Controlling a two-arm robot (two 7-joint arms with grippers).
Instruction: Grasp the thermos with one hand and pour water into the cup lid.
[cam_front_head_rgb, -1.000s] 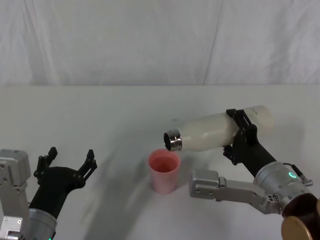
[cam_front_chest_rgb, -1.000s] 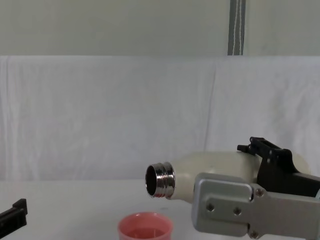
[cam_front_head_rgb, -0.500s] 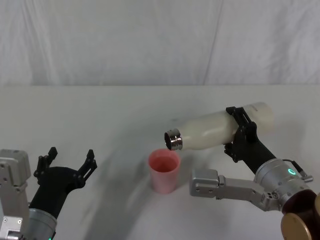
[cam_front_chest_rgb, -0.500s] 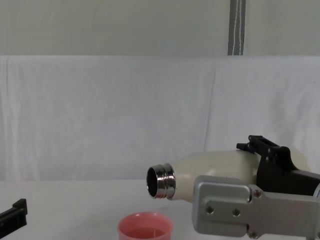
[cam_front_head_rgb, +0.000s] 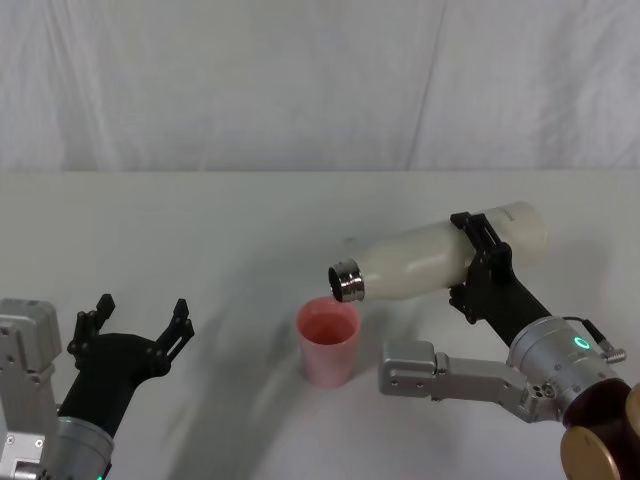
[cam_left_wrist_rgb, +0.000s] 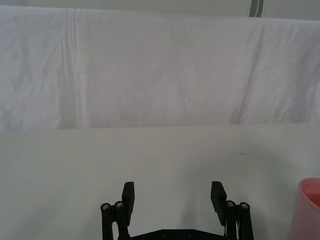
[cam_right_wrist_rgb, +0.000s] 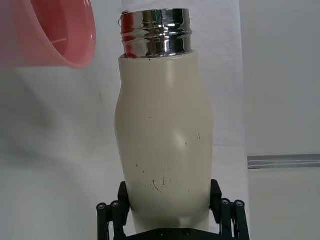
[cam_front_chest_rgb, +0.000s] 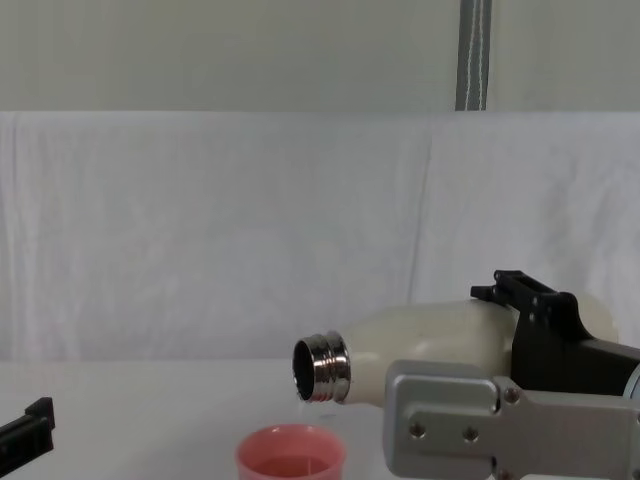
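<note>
The right gripper (cam_front_head_rgb: 478, 268) is clamped around the lower body of the thermos (cam_front_head_rgb: 420, 265), held nearly level, neck above the cup lid (cam_front_head_rgb: 327, 341) standing on the surface (cam_front_head_rgb: 200, 230). The left gripper (cam_front_head_rgb: 135, 318), at eight o'clock, is spread wide, holding nothing.

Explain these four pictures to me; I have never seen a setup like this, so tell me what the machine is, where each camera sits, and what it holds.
This is a two-armed robot at a white-covered table. One picture looks down from its head, one looks across from its chest, and one comes from each wrist. The right gripper is shut on a cream-white thermos, tipped nearly level with its steel neck above a small pink cup lid standing on the table. The right wrist picture looks along the thermos toward that neck. The left gripper rests open and empty near the table's left front; its wrist picture looks across the bare cloth.
</note>
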